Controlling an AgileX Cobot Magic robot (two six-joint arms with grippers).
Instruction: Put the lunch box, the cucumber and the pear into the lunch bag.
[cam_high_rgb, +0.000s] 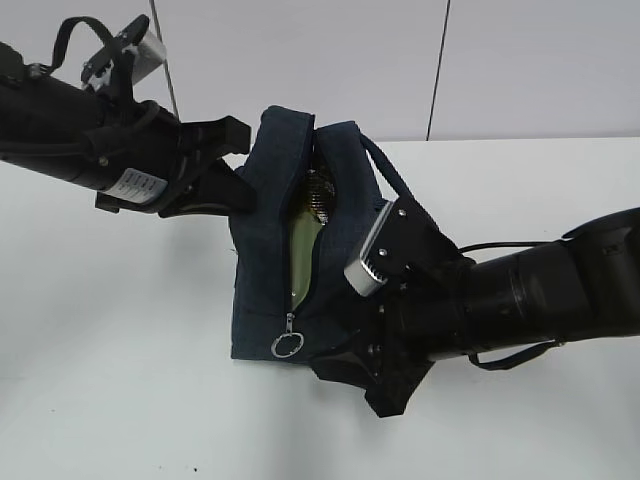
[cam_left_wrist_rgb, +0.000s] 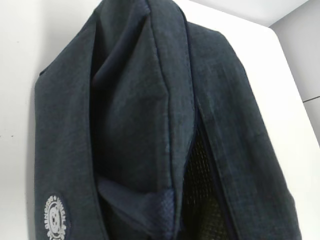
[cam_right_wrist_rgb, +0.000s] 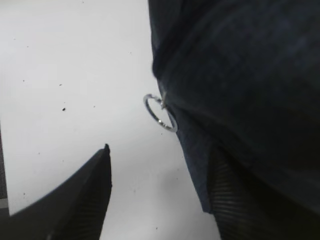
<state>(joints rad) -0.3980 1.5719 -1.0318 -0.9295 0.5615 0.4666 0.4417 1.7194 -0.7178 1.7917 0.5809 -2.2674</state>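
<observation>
Two black robot arms meet at a boxy dark navy fabric lunch bag (cam_high_rgb: 270, 250) standing on the white counter (cam_high_rgb: 110, 330). The left gripper (cam_high_rgb: 235, 165) reaches in from the upper left, its jaws pressed together on the bag's upper left edge, pinching the cloth there. In the left wrist view the navy fabric fills nearly the whole picture, folded and creased, with a round white printed badge (cam_left_wrist_rgb: 56, 218) low on its side and a black mesh panel (cam_left_wrist_rgb: 200, 190) in the shadowed fold.

The right gripper (cam_high_rgb: 375, 385) comes from the lower right and sits against the bag's near right corner. Its jaws stand spread: one finger (cam_right_wrist_rgb: 85, 195) is clear over the bare counter, the other (cam_right_wrist_rgb: 235, 200) lies against the dark cloth. Whether it grips the fabric I cannot tell.

The top zipper is partly undone, and the silver ring pull (cam_high_rgb: 287, 345) hangs at the near end, just above the counter. Through the gap shows a pale sage-green surface (cam_high_rgb: 303, 245), apparently the lunch box lid, inside the bag. Above it something glints, too small to name.
</observation>
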